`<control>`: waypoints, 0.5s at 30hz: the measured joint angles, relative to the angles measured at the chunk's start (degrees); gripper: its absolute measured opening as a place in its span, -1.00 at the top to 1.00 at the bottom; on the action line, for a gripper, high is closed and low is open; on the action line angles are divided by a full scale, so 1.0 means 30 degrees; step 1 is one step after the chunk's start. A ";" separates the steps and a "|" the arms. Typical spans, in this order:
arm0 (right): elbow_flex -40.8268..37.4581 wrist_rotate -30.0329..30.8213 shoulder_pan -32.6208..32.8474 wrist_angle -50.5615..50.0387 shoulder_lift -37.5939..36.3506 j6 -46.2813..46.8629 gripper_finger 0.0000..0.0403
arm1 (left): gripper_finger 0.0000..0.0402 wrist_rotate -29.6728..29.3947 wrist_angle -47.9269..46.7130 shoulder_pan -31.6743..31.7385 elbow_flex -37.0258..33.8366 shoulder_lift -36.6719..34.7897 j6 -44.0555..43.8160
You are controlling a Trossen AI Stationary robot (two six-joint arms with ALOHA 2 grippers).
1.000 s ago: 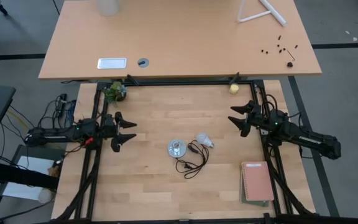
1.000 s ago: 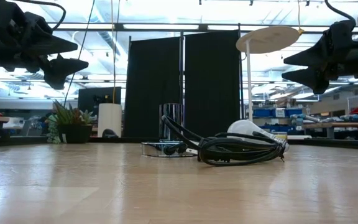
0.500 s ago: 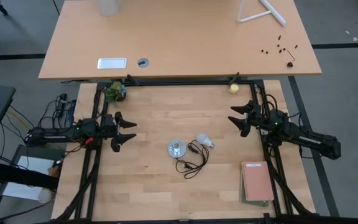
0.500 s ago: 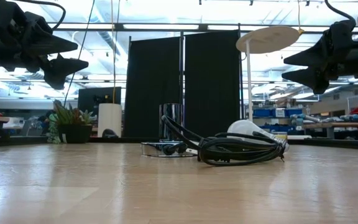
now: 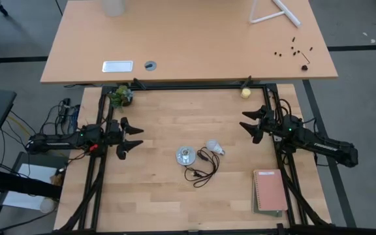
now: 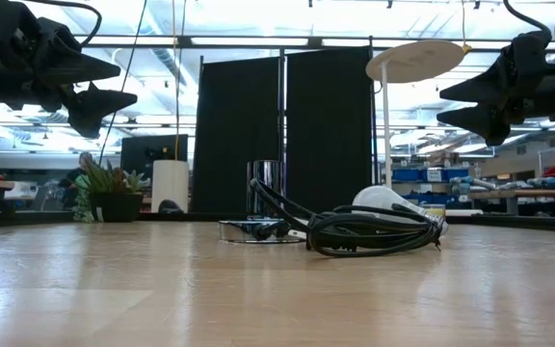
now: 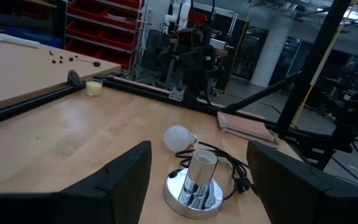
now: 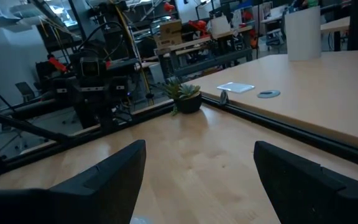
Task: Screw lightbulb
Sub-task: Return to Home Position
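- High view: the lightbulb (image 5: 213, 146) lay loose on the counter (image 5: 162, 196), just beside the socket (image 5: 186, 155); a tug on the cord (image 5: 201, 173) could probably set it rolling. The left arm (image 5: 64, 140) and right arm (image 5: 318, 145) sat at opposite edges, well apart from it
- Low view: both sets of jaws hung high, spread wide, empty
- Left wrist view: left jaws wide, facing the lightbulb
- Right wrist view: right jaws wide, lightbulb unseen

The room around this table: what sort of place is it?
Likely a robotics lab or workshop: red storage bins on racks, cluttered workbenches, and the left gripper and right gripper poised above a framed table.
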 joint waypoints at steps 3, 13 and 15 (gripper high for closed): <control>0.0000 0.0000 0.0000 0.0000 0.0000 0.0000 -0.53 | -0.33 0.0000 0.0000 0.0000 -0.0003 0.0041 0.0000; 0.0000 0.0004 0.0000 0.0000 0.0000 0.0000 -0.53 | -0.33 0.0000 -0.0060 0.0000 -0.0003 0.2787 0.0000; 0.0000 0.0001 0.0000 0.0000 0.0000 0.0000 -0.53 | -0.33 0.0000 -0.0080 0.0000 -0.0003 0.3222 0.0000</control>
